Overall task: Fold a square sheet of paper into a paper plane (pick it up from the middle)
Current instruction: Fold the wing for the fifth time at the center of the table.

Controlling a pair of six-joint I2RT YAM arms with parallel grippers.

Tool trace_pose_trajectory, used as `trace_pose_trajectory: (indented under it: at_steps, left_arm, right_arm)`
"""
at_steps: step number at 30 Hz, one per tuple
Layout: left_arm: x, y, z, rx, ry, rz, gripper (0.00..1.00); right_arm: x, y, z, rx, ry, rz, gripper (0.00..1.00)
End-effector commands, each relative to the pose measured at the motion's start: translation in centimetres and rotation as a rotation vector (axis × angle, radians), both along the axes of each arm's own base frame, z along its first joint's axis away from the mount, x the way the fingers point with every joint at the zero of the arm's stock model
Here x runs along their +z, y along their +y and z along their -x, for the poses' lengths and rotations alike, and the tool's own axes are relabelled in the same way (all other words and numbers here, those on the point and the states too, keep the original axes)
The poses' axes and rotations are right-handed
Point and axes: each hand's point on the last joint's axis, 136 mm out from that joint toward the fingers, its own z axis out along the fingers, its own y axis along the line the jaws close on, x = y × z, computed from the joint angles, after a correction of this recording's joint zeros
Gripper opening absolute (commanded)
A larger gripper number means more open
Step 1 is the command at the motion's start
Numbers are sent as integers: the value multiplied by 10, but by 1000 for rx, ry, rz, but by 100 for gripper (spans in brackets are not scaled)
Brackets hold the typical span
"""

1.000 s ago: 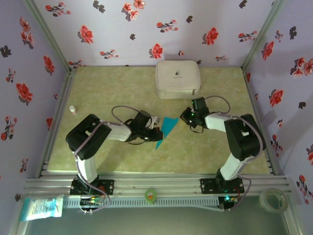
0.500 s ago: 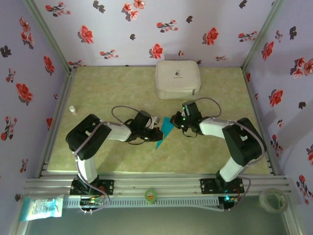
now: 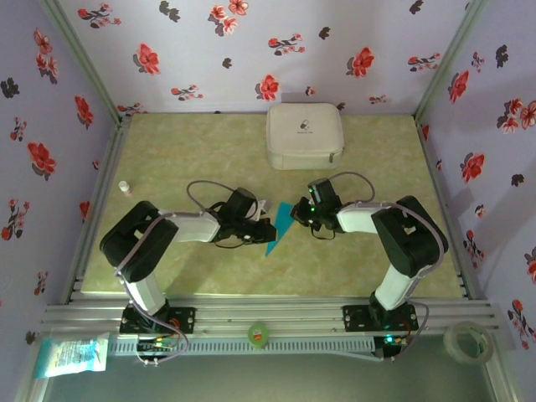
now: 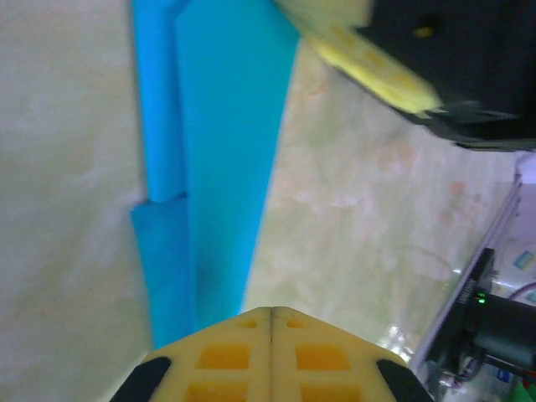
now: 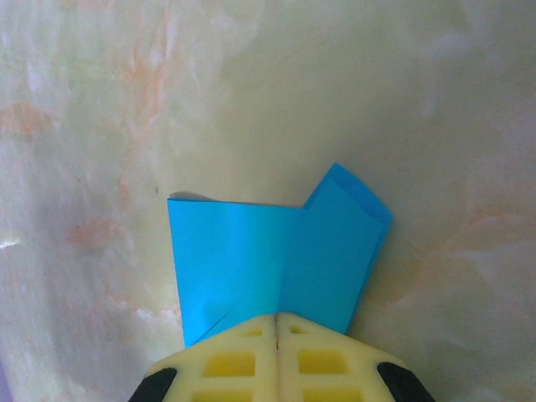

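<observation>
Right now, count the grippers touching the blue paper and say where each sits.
1. The left gripper, fingers closed, is raised just above the folded blue paper; the right gripper, also closed, touches it from its right side, mid-table in front of the white case.

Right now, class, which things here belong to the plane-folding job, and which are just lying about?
Job in hand:
folded blue paper
left gripper
right gripper

Lying about:
white zip case
small white bottle
tape roll
</observation>
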Motion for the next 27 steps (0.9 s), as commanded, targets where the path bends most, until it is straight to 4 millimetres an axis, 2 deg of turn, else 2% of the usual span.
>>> trace_pose_trajectory:
  at_steps: [1, 7, 15, 20, 27]
  left_arm:
    - [31, -8, -6, -17, -22, 31, 0]
    - [24, -23, -12, -56, 4, 27, 2]
    - [1, -34, -25, -82, -20, -58, 4]
    - [-20, -28, -27, -93, -19, -136, 5]
    - [-54, -1, -8, -76, 29, -240, 5]
  right_arm:
    - [-31, -13, 17, 3, 80, 82, 0]
    - [-30, -10, 16, -5, 75, 56, 1]
    - [-31, -10, 18, -7, 76, 49, 1]
    - [-32, -11, 19, -6, 79, 49, 1]
    - [-37, -13, 23, -6, 91, 58, 1]
